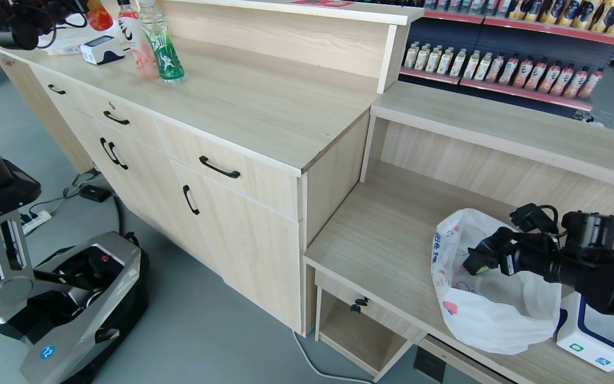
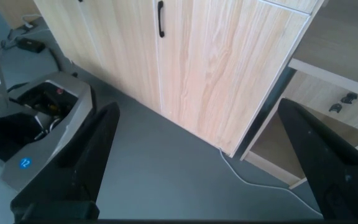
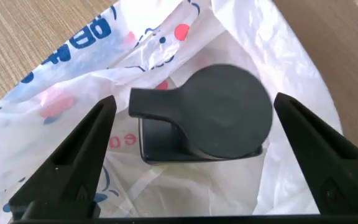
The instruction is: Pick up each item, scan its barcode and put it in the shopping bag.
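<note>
step: looks like the drop-off end of 1 item's cycle, the bagging bit

right tool (image 1: 472, 262): hanging right over the mouth of the shopping bag (image 1: 491, 314), fingers spread wide, gripping nothing

item: a dark thing with a round top (image 3: 210, 118) is standing upright inside the bag, between the spread fingers but not pinched by either as far as I can see, so I'd call it let go

bag: sitting on the lower desk (image 1: 381, 240), just beside a white box device (image 1: 595, 330)

left tool (image 2: 197, 106): also wide open and empty, pointing down at the floor by the cabinet doors, nowhere near the goods

left to do: 2 bottles, a green one (image 1: 163, 48) and a pinkish one (image 1: 134, 37), are standing on the upper desk (image 1: 264, 101), well apart from the bag

next move, my guess: lift the right tool straight up out of the bag so it doesn't snag the plastic, then go for 1 of the bottles. Both are tall and upright, so tipping is the risk.
</note>
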`<state>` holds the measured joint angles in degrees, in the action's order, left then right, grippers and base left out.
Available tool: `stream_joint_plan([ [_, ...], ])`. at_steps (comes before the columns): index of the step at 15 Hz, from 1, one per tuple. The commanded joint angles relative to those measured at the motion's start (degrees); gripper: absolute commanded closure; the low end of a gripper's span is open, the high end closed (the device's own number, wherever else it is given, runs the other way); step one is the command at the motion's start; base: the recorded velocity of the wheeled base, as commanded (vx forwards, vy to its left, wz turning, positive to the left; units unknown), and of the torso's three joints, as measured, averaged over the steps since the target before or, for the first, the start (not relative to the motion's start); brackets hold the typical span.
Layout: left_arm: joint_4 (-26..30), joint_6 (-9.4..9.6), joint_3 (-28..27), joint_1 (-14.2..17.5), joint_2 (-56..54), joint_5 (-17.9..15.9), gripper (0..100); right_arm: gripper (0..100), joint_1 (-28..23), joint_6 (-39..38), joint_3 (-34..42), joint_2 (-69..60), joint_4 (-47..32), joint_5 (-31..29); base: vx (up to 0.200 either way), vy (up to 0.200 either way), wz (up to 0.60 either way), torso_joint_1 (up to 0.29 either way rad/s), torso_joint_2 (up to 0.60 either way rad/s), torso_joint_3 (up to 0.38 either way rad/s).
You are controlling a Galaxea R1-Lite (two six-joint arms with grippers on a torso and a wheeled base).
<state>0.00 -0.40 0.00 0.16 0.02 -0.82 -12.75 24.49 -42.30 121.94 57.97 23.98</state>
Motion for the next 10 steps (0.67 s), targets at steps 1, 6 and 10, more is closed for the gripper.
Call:
stream_joint_plan([
  [1, 0.00, 0.05, 0.00, 0.02, -0.02, 0.03, 0, 0, 0.01, 0.56, -0.41, -7.25, -2.42, -0.16, 0.000, 0.000, 0.00, 0.000, 0.00, 0.000],
  [6, 0.00, -0.04, 0.00, 0.02, -0.02, 0.03, 0, 0, -3.95, 3.90, 6.62, -37.66, -16.92, -0.07, 0.000, 0.000, -0.12, 0.000, 0.00, 0.000],
  [10, 0.00, -0.04, 0.00, 0.02, -0.02, 0.03, 0, 0, -4.83, 2.93, 5.83, -50.22, -18.50, 1.16, 0.000, 0.000, -0.60, 0.004, 0.00, 0.002],
])
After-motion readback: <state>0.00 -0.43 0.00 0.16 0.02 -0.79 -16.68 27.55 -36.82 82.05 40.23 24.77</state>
